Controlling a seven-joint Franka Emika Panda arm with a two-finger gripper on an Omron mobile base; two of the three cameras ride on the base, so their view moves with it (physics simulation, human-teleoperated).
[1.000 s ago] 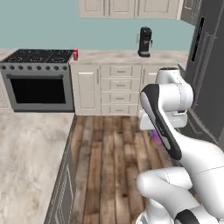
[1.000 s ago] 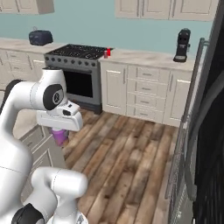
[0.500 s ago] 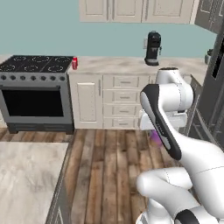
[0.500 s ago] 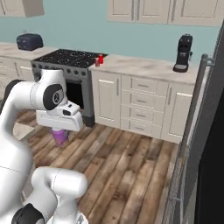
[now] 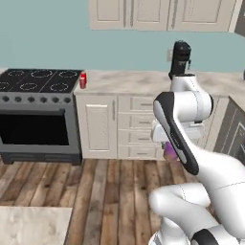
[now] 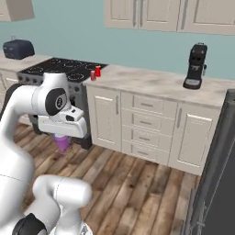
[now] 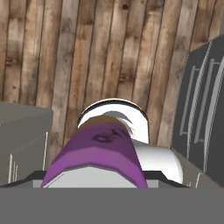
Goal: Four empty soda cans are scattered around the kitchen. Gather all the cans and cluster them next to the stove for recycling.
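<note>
The purple soda can (image 7: 94, 155) sits clamped in the end effector (image 6: 63, 140), held in the air over the wood plank floor (image 6: 133, 188), well short of the stove (image 5: 36, 115). In the hand view the purple soda can looms large just in front of the camera, its body a saturated violet with a darker scribbled mark on the side and a pale, tan-edged end facing away. From the right base view it hangs as a small purple cylinder under the white hand, narrow end downward; in the left base view only a sliver of purple (image 5: 170, 152) peeks out beside the arm's forearm. The jaws are partly closed, pressed against the can's sides. On the beige marbled surface (image 6: 151, 85) just right of the stove's black cooktop stand two red soda cans (image 6: 95, 72), upright and close together, at the stove's edge; in the left base view they read as a single red shape (image 5: 83, 80). Farther right on the same surface stands a black coffee machine (image 6: 195, 66), well apart from the red cans. A dark toaster (image 6: 18, 48) rests on the surface left of the stove.
</note>
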